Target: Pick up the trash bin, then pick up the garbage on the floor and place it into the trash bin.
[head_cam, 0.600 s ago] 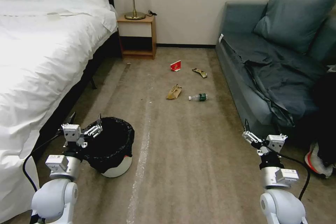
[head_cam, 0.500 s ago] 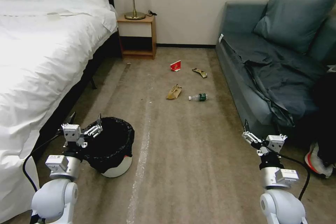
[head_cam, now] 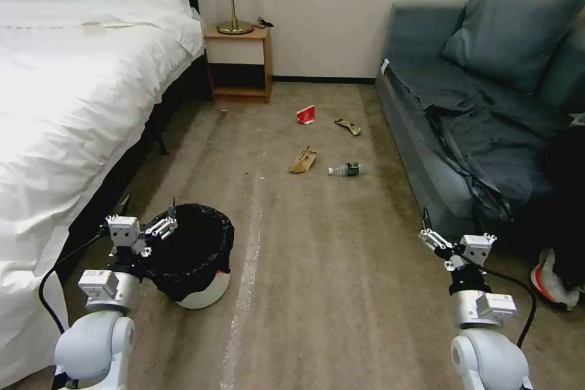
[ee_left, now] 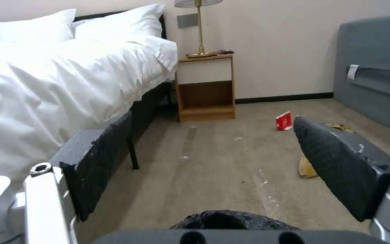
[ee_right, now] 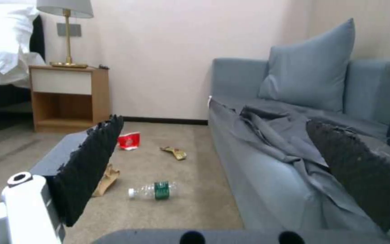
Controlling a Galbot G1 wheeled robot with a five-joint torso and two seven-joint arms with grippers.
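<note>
I have the left gripper (head_cam: 149, 212) hovering at the left rim of the small round white bin with its crinkled black bag liner (head_cam: 194, 253), which stands on the carpet beside the white bed (head_cam: 67, 103); its jaws are spread and hold nothing. My right gripper (head_cam: 440, 233) hangs near the blue-grey sofa (head_cam: 463, 134), jaws released. The crumpled brown paper bag (head_cam: 303, 160), clear green-labelled bottle (head_cam: 345, 168), red-and-white carton (head_cam: 306, 114) and flat yellowish wrapper (head_cam: 348, 127) lie well ahead.
</note>
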